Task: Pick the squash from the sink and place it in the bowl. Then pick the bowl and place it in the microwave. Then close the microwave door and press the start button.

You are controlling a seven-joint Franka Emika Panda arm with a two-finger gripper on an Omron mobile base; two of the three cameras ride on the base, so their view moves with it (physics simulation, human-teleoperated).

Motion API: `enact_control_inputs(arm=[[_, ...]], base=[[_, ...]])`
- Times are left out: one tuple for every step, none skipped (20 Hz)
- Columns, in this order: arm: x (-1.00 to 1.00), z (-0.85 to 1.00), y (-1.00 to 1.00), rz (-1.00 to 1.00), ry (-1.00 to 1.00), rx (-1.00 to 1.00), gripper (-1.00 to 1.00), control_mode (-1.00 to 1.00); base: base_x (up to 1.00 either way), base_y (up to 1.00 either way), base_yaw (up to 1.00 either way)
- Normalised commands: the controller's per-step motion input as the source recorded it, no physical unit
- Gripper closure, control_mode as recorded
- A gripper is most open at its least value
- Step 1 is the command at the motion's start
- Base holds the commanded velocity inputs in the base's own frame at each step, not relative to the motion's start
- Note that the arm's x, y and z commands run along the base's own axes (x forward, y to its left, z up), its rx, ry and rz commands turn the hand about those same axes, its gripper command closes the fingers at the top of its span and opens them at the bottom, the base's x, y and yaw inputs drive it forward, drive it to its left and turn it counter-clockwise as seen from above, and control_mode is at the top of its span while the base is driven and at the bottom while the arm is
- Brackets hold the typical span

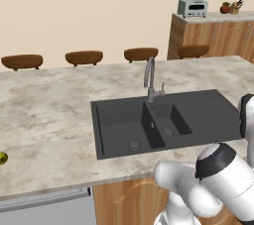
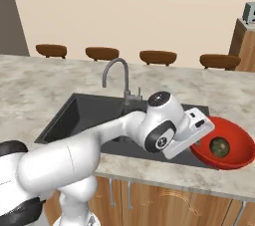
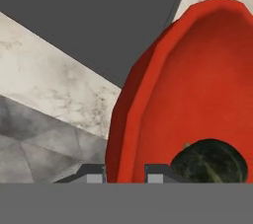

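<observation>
While the left base view is looking down over a marble-patterned counter [image 1: 49, 110], the dark grey double-basin sink [image 1: 198, 107] is lying with both basins bare of the squash, its curved steel faucet [image 1: 149, 78] rising behind. A yellow-green fruit [image 1: 2, 158] is sitting at the left edge of the counter. Four brown stools [image 1: 84, 57] are standing along the far side, and a toaster oven [image 1: 192, 7] is resting on a distant cabinet.

From the right base view, the white arm is reaching across the sink's front to the glossy red bowl [image 2: 234, 143], which is being held tilted above the sink's right end. The squash [image 2: 219, 147], dark green, is lying inside the bowl. The gripper [image 2: 198, 140] is meeting the bowl's near rim.

Through the hand view, the two finger tips [image 3: 154, 173] are straddling the bowl's rim, one outside the wall and one inside, narrowly parted and apparently pinching it. The squash is resting just beside the inner tip.

Judging by this, the first step is done: the squash is in the bowl. Gripping the bowl appears to be done too; carrying it to the microwave, shutting the door and pressing start are all remaining.
</observation>
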Motion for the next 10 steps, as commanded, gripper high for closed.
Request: enact_control_inputs(arm=[[-0.23, 1.0, 0.21, 0.0, 0.13, 0.0, 1.0, -1.0], [-0.17, 1.0, 0.2, 0.0, 0.15, 0.03, 1.0, -1.0], [-0.16, 1.0, 0.51, 0.0, 0.15, 0.0, 1.0, -1.0], [-0.09, 1.0, 0.67, 0.01, 0.19, 0.0, 1.0, -1.0], [-0.13, 1.0, 0.84, 0.05, 0.2, 0.0, 1.0, -1.0], [-0.16, 1.0, 0.81, 0.07, 0.21, 0.0, 1.0, -1.0], [-0.09, 1.0, 1.0, 0.11, 0.27, 0.0, 1.0, -1.0], [-0.14, 1.0, 1.0, 0.15, 0.27, 0.0, 1.0, -1.0], [-0.19, 1.0, 0.9, 0.18, 0.26, 0.0, 1.0, -1.0], [-0.26, 1.0, 0.78, 0.2, 0.24, 0.0, 1.0, -1.0]], base=[[0.0, 0.0, 0.0], [0.0, 0.0, 0.0], [0.0, 0.0, 0.0], [0.0, 0.0, 0.0], [0.0, 0.0, 0.0], [0.0, 0.0, 0.0], [0.0, 0.0, 0.0], [0.0, 0.0, 0.0], [0.0, 0.0, 0.0], [0.0, 0.0, 0.0]])
